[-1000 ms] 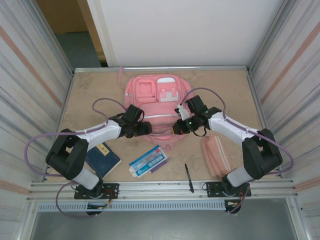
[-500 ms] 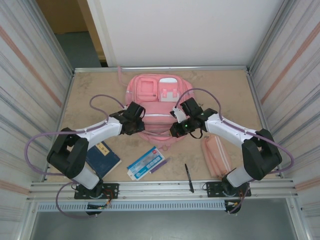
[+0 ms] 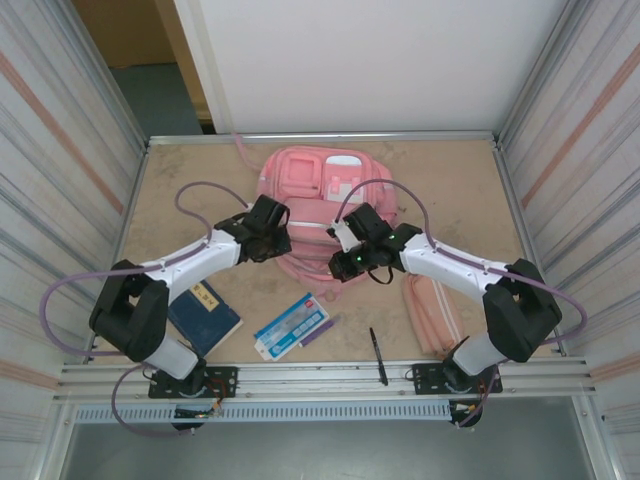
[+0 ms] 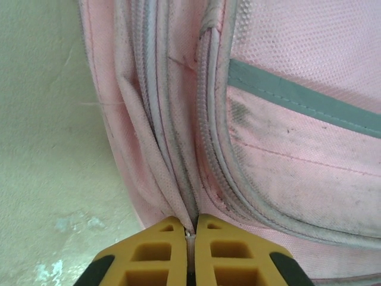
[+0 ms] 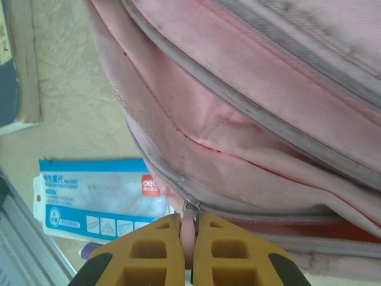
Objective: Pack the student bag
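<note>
Student bag [image 3: 318, 185] lies flat on the table [image 3: 470, 200], far-centre — soft, limp fabric, probably light. Grip by its zips: left jaws pinch the zip seam [image 4: 178, 196], right jaws clamp a zip pull [image 5: 190, 210].

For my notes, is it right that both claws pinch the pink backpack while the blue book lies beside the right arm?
Not quite: the top external view shows the blue book beside the left arm. The left claw and right claw do pinch the pink backpack.

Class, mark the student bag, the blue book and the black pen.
student bag [image 3: 297, 180]: top external view, front pocket.
blue book [image 3: 210, 320]: top external view, cover centre.
black pen [image 3: 377, 355]: top external view, mid barrel.
</note>
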Available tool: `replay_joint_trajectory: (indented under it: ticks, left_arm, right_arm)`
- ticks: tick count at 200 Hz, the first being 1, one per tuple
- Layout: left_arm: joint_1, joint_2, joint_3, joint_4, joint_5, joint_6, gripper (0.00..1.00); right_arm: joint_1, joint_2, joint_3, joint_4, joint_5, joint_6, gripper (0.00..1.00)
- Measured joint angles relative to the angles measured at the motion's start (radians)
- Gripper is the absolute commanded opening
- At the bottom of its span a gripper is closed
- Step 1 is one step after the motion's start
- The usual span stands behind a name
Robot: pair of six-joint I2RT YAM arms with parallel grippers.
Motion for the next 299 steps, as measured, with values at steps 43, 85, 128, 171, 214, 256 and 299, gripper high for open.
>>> replay_joint_trajectory:
  ticks: [43, 85, 128, 171, 214, 256, 299]
  left_arm:
    - [0.0, 0.027, 0.057, 0.005, 0.011, -0.006, 0.0]
    - [0.004, 0.026, 0.04, 0.028, 0.017, -0.028, 0.0]
    - [0.036, 0.026, 0.004, 0.063, 0.037, -0.047, 0.0]
    - [0.043, 0.017, -0.025, 0.087, 0.038, -0.102, 0.0]
    - [0.045, 0.011, -0.052, 0.122, 0.038, -0.153, 0.0]
    - [0.048, 0.011, -0.058, 0.132, 0.046, -0.163, 0.0]
    - [0.057, 0.011, -0.059, 0.132, 0.085, -0.15, 0.01]
  right_arm:
    - [0.064, 0.006, 0.027, 0.019, 0.102, 0.077, 0.0]
    - [0.108, 0.035, 0.074, 0.033, 0.197, 0.111, 0.0]
    - [0.142, 0.084, 0.114, 0.041, 0.256, 0.125, 0.0]
    - [0.237, 0.122, 0.126, 0.071, 0.362, 0.167, 0.02]
    - [0.263, 0.131, 0.126, 0.095, 0.422, 0.205, 0.05]
    - [0.264, 0.139, 0.103, 0.154, 0.379, 0.251, 0.12]
    - [0.253, 0.148, 0.07, 0.235, 0.263, 0.21, 0.25]
